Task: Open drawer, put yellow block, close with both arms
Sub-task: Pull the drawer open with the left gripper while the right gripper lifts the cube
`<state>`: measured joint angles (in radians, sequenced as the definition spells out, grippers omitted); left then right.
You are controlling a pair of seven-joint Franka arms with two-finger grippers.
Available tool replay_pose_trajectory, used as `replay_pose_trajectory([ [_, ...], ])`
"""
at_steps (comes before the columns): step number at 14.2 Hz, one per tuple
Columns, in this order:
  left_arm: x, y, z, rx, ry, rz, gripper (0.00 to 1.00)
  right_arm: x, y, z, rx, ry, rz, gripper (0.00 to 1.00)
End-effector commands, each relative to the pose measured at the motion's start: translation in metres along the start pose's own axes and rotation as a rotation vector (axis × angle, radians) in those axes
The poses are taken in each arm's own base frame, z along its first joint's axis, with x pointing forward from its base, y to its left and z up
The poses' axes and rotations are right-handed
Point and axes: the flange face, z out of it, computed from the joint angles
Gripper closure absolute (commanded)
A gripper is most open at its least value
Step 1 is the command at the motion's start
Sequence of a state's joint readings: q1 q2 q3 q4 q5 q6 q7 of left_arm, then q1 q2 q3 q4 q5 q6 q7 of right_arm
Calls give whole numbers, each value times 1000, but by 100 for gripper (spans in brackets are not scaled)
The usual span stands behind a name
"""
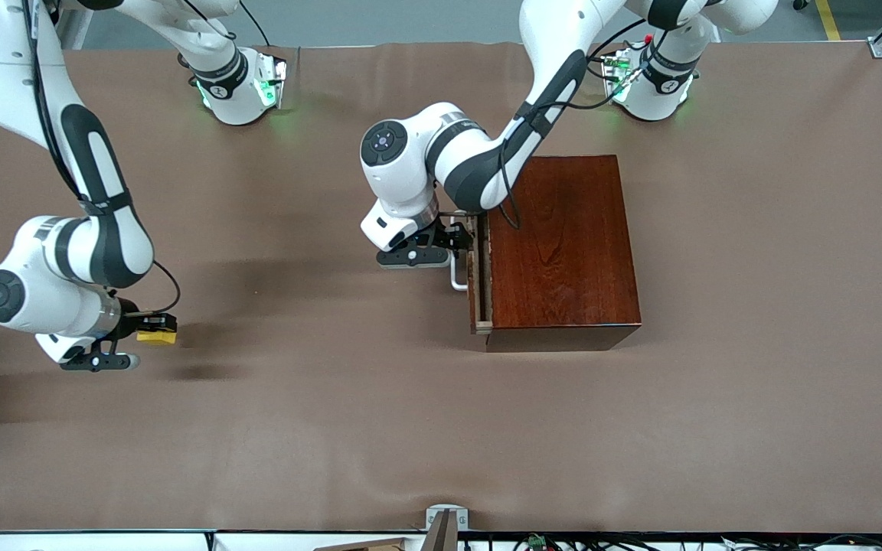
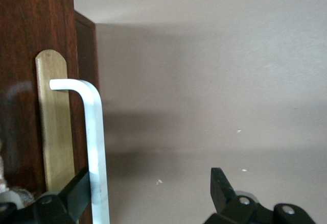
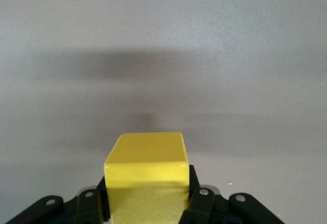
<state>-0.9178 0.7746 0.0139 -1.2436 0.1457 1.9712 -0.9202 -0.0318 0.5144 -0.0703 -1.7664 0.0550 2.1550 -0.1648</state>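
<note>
One yellow block (image 1: 156, 336), one drawer (image 1: 476, 275)

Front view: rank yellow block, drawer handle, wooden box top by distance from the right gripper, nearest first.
1. yellow block: between the right gripper fingers.
2. drawer handle: mid-table, at the left gripper.
3. wooden box top: toward the left arm's end.
</note>
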Motion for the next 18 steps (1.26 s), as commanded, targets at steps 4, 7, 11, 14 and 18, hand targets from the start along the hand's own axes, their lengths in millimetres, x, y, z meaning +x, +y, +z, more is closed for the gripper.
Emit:
replay_pose_trajectory([
  [4, -6, 20, -7, -64, 45, -18, 0, -4, -2, -55, -7, 29, -160, 100],
  [7, -13, 29, -11, -96, 55, -20, 0, -9, -2, -77, -8, 42, -241, 100],
  [11, -17, 38, -13, -138, 66, -30, 0, -8, -2, -108, -11, 51, -388, 100],
  [14, -18, 40, -9, -155, 57, -35, 0, -6, -5, -136, -3, 31, -492, 100],
  [18, -18, 47, -7, -220, 51, -56, 0, -2, -12, -159, -8, 50, -600, 100],
])
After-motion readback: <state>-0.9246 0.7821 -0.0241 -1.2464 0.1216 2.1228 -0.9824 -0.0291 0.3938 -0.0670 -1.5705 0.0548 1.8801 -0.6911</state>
